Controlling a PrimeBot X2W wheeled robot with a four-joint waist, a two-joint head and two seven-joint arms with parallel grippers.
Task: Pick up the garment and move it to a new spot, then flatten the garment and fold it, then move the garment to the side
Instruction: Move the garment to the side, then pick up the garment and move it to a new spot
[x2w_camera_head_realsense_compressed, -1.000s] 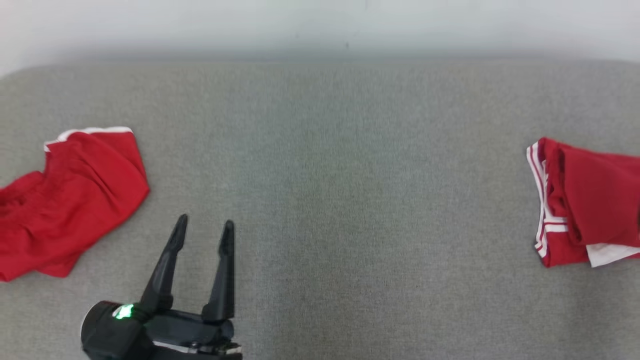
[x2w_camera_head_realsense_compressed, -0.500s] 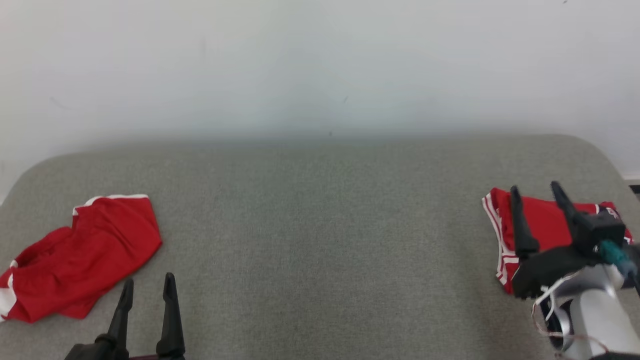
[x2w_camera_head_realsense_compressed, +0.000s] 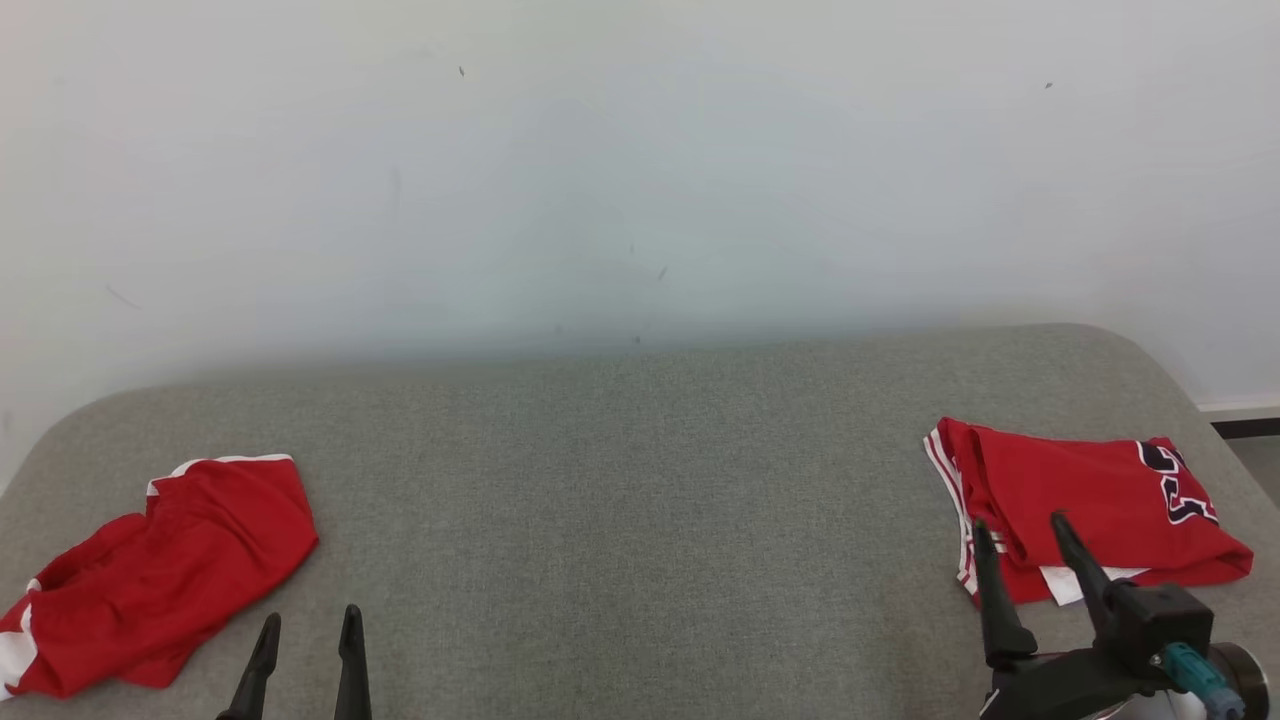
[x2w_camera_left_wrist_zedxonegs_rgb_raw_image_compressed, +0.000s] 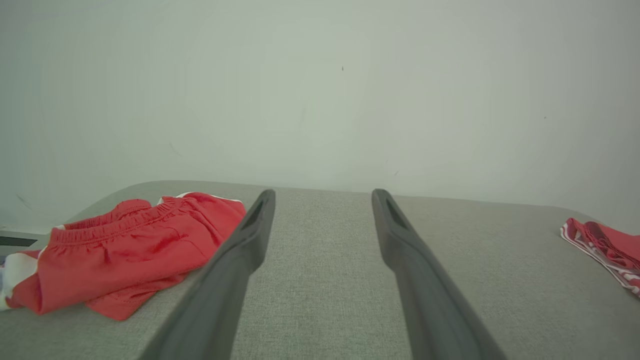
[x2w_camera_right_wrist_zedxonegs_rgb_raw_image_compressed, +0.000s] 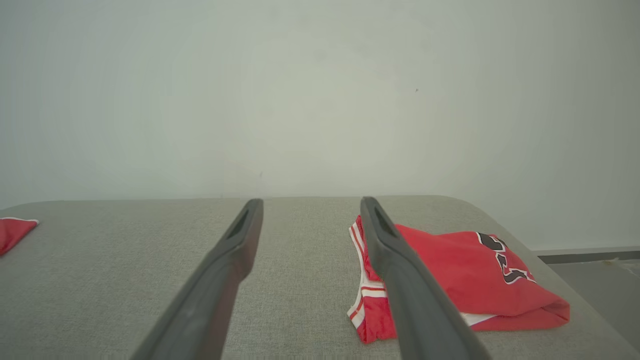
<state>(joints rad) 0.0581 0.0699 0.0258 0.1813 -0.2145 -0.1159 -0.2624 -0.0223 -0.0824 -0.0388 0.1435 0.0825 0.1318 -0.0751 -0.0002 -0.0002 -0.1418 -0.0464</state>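
Two grippers: both low in my head view, fingers pointing up-frame.
Left gripper (x2w_camera_head_realsense_compressed: 310, 618): bottom left, jaws apart and gripping nothing. It's over bare pad just right of the shorts, clear of them.
Right gripper (x2w_camera_head_realsense_compressed: 1020, 522): bottom right, jaws apart and gripping nothing. Fingertips overlap the jersey's near edge in head view; I can't tell if they touch it. In my right wrist view one finger crosses the jersey's striped edge and the other is over bare pad.
Shorts (x2w_camera_head_realsense_compressed: 170, 570): red with white trim, crumpled, lying on the pad's left end. Gathered waistband shows in the left wrist view.
Jersey (x2w_camera_head_realsense_compressed: 1100, 495): red, folded to a rough rectangle, lying on the pad's right end. Red-and-white striped trim along its left edge, dark white-outlined print at the far right corner, a white bit sticking out at the near edge.
Spacing: shorts and jersey well apart, with a wide stretch of grey between.
Pad (x2w_camera_head_realsense_compressed: 640, 480): grey woven fabric, rounded far corners.
Wall (x2w_camera_head_realsense_compressed: 640, 180): pale and plain with a few small specks, right behind the pad.
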